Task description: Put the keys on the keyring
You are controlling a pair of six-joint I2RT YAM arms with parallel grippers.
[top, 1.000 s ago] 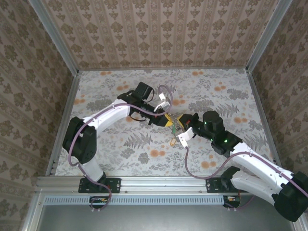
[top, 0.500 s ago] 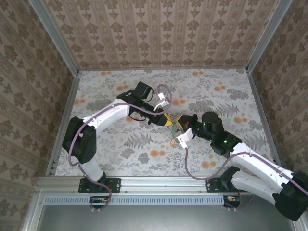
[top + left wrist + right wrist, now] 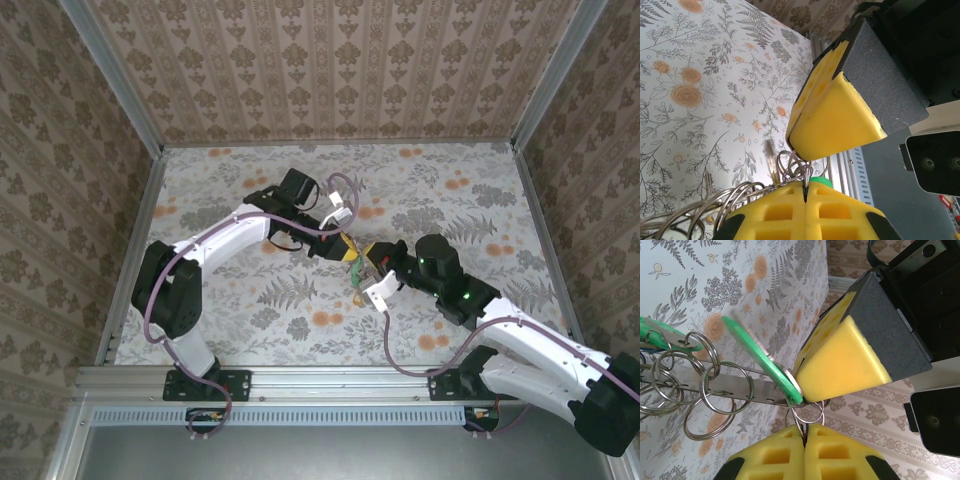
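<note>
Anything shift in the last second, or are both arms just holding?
The right tool and its wrist crept slightly left, toward the left tool. Nothing taken or released: both tools stay shut on the cluster of thin silver metal rings carrying a green-headed key; the left arm has not moved.

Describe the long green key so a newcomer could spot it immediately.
On the floral table, find where the left hand and right hand meet tip to tip. In the right wrist view, the green key slants up and left from the left hand's yellow pad. Unlike the other green piece at the frame's left edge, it reaches that pad.
</note>
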